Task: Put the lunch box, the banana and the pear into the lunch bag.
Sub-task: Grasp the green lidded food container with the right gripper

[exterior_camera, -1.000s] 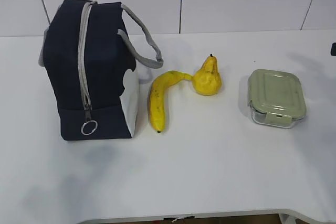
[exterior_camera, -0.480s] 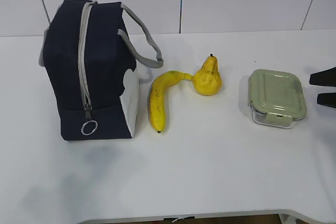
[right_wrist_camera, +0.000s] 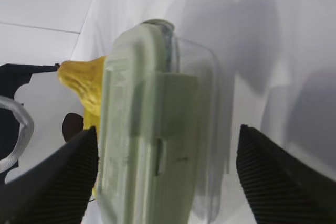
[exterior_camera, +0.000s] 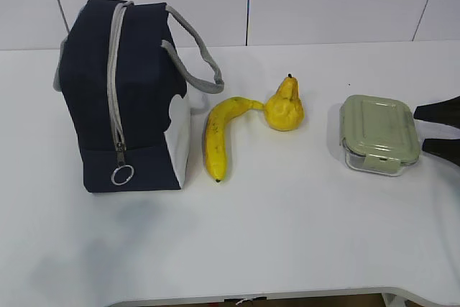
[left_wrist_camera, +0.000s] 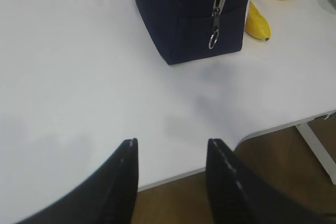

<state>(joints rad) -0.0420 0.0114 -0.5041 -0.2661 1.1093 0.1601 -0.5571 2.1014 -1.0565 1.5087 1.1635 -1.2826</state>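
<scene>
Right hand [exterior_camera: 437,131], fingers spread wide, flanks the lunch box [exterior_camera: 379,134] right of the pear [exterior_camera: 284,106]; closing off-centre could skid the glass box along the tabletop [exterior_camera: 287,242], spoiling the grasp.

On the tabletop [exterior_camera: 287,235] the lunch bag [exterior_camera: 126,98] stands at the left. Just right of it lies the banana [exterior_camera: 218,138], its far end touching the pear [exterior_camera: 284,108]. The lunch box [exterior_camera: 379,134] sits farther right, apart from both.
</scene>
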